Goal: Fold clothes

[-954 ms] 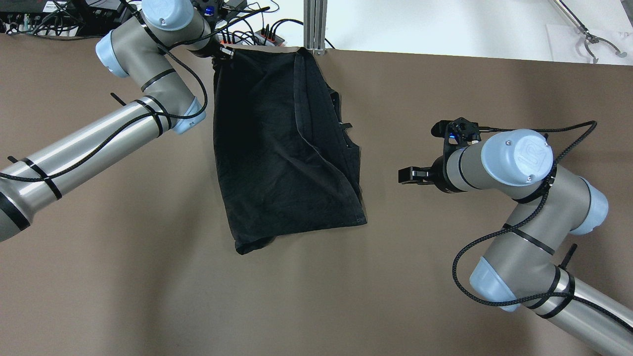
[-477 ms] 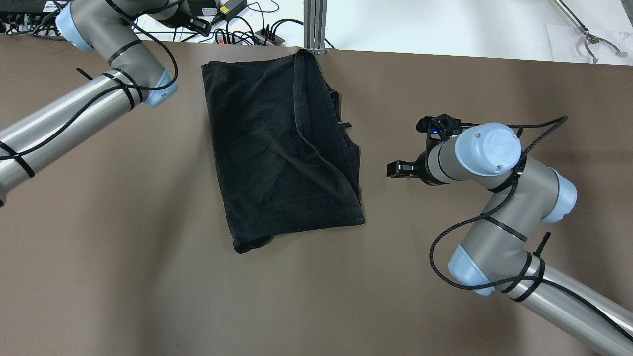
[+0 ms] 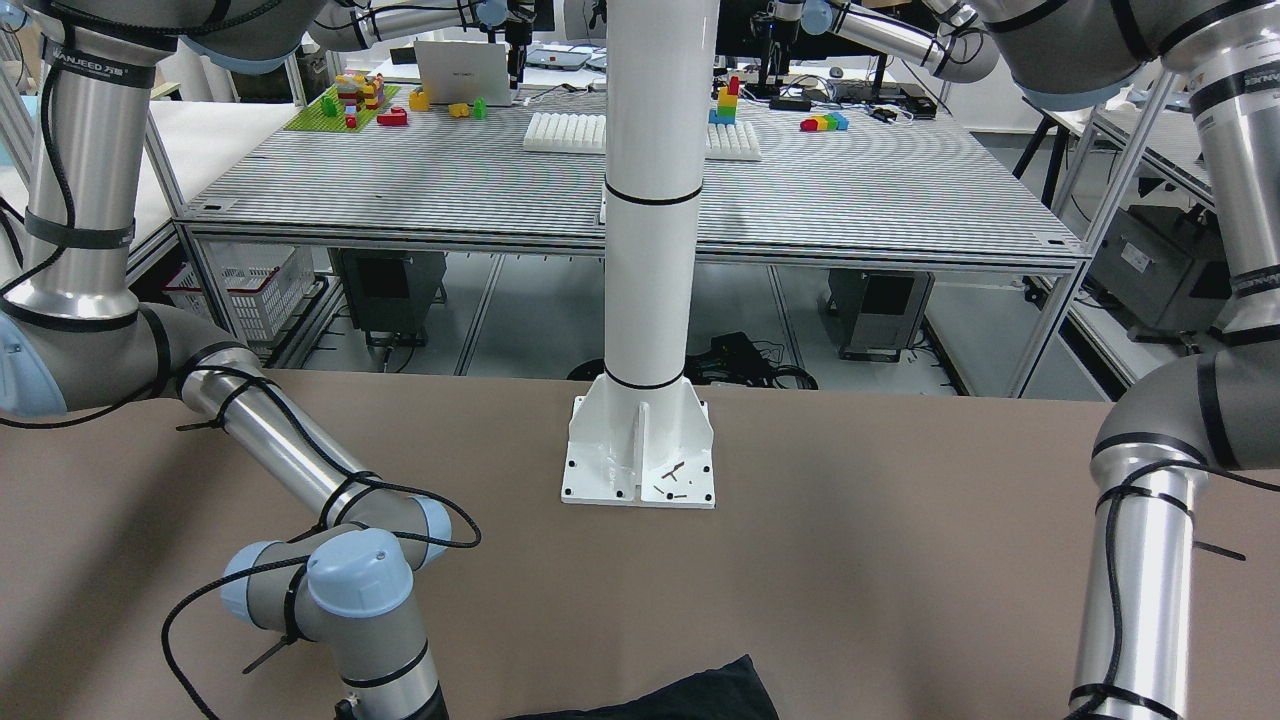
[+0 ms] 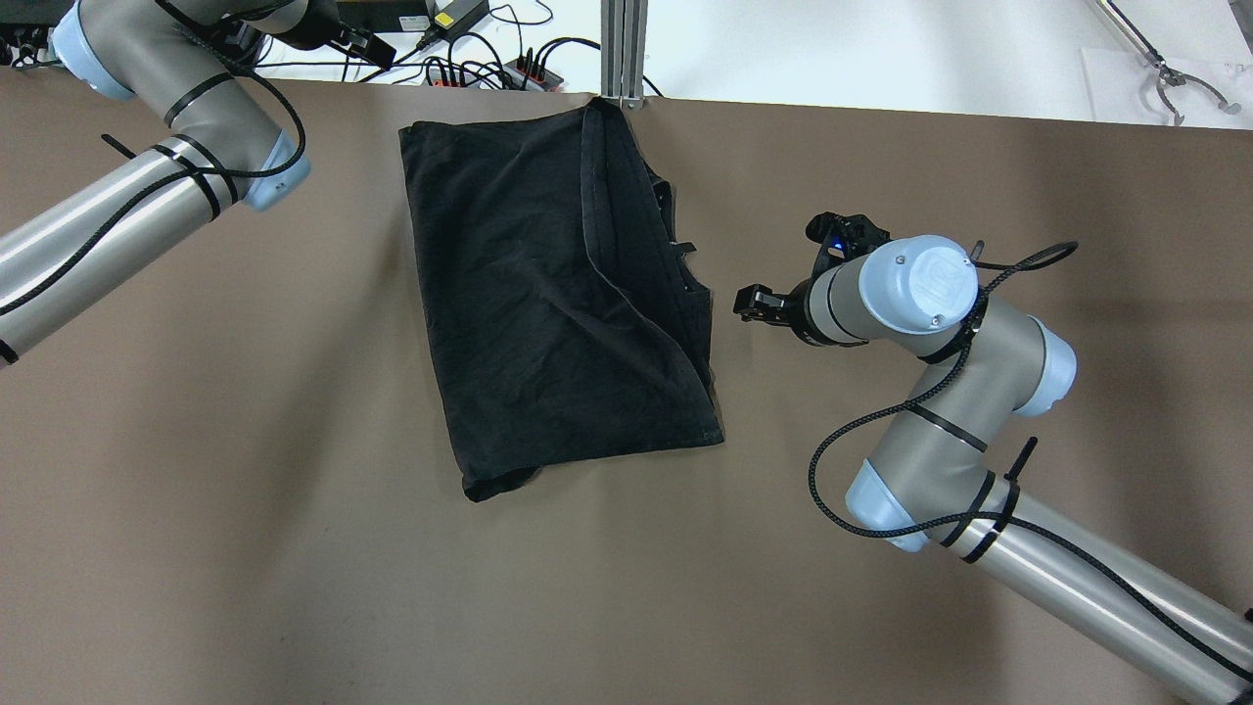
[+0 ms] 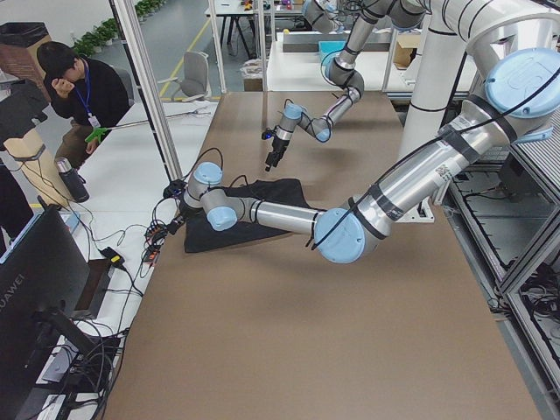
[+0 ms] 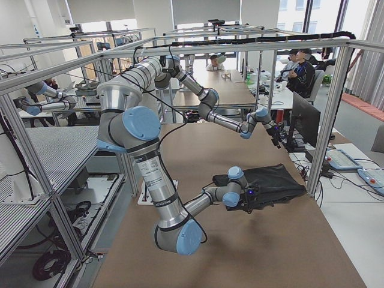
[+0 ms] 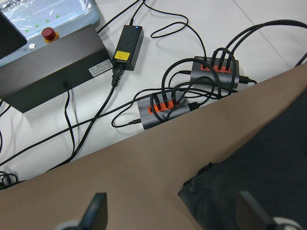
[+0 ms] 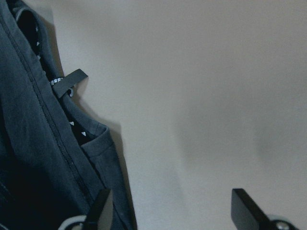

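Note:
The black garment (image 4: 548,294) lies flat on the brown table, folded over along its length, with a hemmed edge running down its middle. It also shows in the left wrist view (image 7: 268,177) and the right wrist view (image 8: 38,143). No logo shows. My left gripper (image 4: 370,51) is open and empty, above the cables beyond the table's far edge and just off the garment's far left corner. In its wrist view the left gripper (image 7: 172,215) has its jaws wide apart. My right gripper (image 4: 749,302) is open and empty, just right of the garment's right edge, and it shows open in its wrist view (image 8: 172,211).
Two grey cable hubs (image 7: 163,108) and a black box (image 7: 48,62) sit on the white surface beyond the far edge. An aluminium post (image 4: 624,49) stands at the garment's far right corner. A white column base (image 3: 640,460) is bolted to the table near the robot.
My left gripper has left the garment's far left corner and drawn away to the left, past the far edge. My right gripper has moved left toward the garment's right edge.

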Controlling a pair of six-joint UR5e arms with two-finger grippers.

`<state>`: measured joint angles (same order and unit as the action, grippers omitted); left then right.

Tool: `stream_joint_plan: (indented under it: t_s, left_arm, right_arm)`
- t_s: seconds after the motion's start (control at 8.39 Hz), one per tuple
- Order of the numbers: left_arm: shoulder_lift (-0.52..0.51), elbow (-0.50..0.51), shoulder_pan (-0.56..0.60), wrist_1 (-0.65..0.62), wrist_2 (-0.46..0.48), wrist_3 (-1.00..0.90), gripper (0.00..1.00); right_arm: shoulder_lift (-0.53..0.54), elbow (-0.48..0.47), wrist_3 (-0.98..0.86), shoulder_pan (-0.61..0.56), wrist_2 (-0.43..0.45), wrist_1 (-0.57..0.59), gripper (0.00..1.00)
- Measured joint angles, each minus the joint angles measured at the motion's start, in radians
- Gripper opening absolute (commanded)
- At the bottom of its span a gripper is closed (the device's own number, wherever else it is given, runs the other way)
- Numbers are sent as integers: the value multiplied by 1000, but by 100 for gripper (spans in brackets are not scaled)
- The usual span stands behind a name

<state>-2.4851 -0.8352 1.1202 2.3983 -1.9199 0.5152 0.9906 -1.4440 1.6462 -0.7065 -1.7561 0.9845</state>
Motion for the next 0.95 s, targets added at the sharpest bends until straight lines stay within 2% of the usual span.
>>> stream_joint_plan:
  t_s: [0.24, 0.48, 0.72, 0.95]
  left_arm:
    - [23, -29, -1, 1, -1, 6, 95]
    - [48, -51, -1, 2, -1, 9, 95]
    - [65, -65, -1, 2, -1, 9, 95]
    - [75, -72, -2, 3, -1, 9, 95]
  right_arm:
    - [-22, 16, 108, 59, 83, -15, 71]
    - [-26, 24, 142, 108, 155, -18, 59]
    - [-27, 28, 164, 125, 180, -14, 54]
    - [-25, 29, 166, 132, 187, -10, 38]
